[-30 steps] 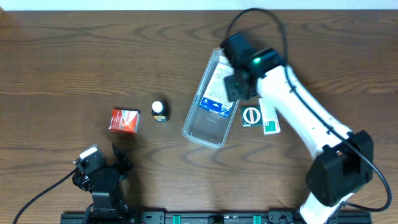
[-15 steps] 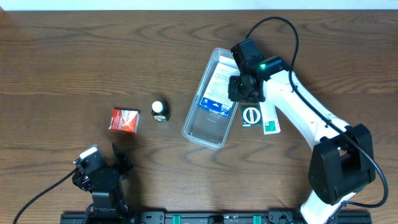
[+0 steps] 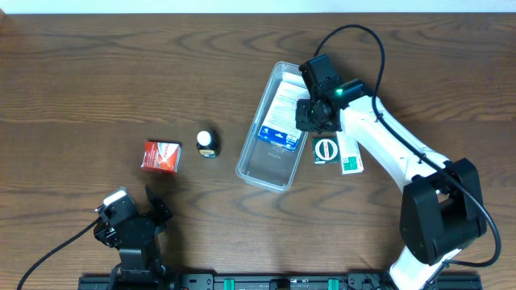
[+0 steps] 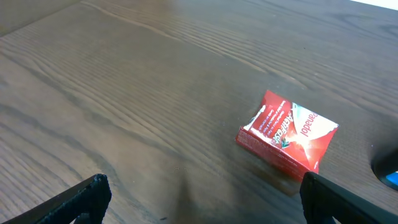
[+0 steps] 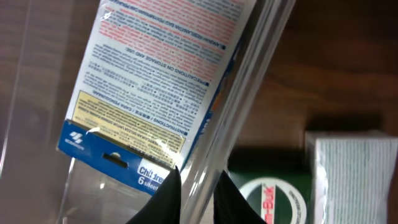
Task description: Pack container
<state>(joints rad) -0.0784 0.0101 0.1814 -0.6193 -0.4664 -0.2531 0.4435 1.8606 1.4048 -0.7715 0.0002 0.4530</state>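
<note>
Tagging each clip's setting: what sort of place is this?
Probably a robotics lab or test bench: a wood-grain table, a left arm and right arm mounted at its near edge, and only staged items like a red box and a clear container.

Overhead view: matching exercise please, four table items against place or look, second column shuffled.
Column 1
1. red box
2. white-capped bottle
3. container
4. green box

Column 2
a. just right of the container
b. clear plastic, long
c. farthest left
d. between the red box and the container

Pairs: 1-c, 2-d, 3-b, 4-a
</note>
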